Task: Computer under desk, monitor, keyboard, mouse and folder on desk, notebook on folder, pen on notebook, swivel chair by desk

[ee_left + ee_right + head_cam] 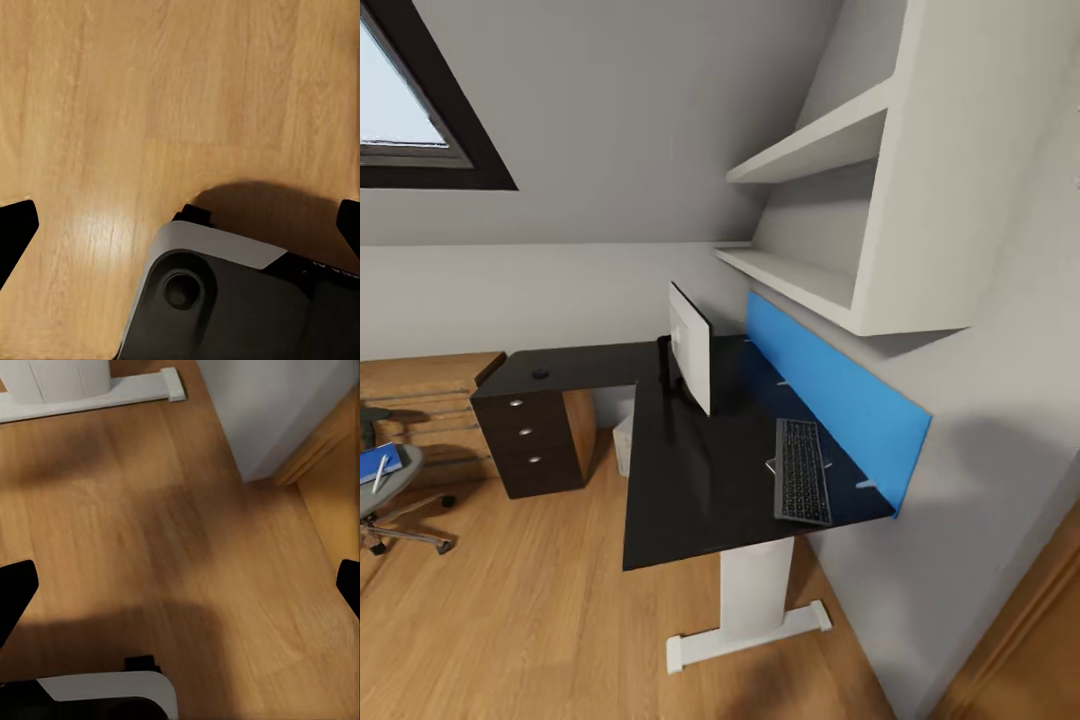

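The black-topped desk (690, 480) with its blue back panel stands against the right wall. The monitor (690, 358) stands on it, seen nearly edge-on. The keyboard (802, 470) lies near the desk's front right end, with a thin white-edged flat thing peeking out beside it. The small black mouse (540, 374) sits on the far left wing above the drawers. The pale computer (623, 443) stands under the desk. At the left edge, the swivel chair (400, 480) carries the blue folder (372, 466) and the white pen (381, 471). My left gripper (182, 229) and right gripper (182, 589) hang open over wooden floor.
A light wooden drawer chest (420, 395) stands behind the chair. White shelves (810, 150) overhang the desk. The desk's white foot (90, 390) and a wooden door frame (322, 450) are close to my right arm. My own base (225, 300) lies below the left gripper.
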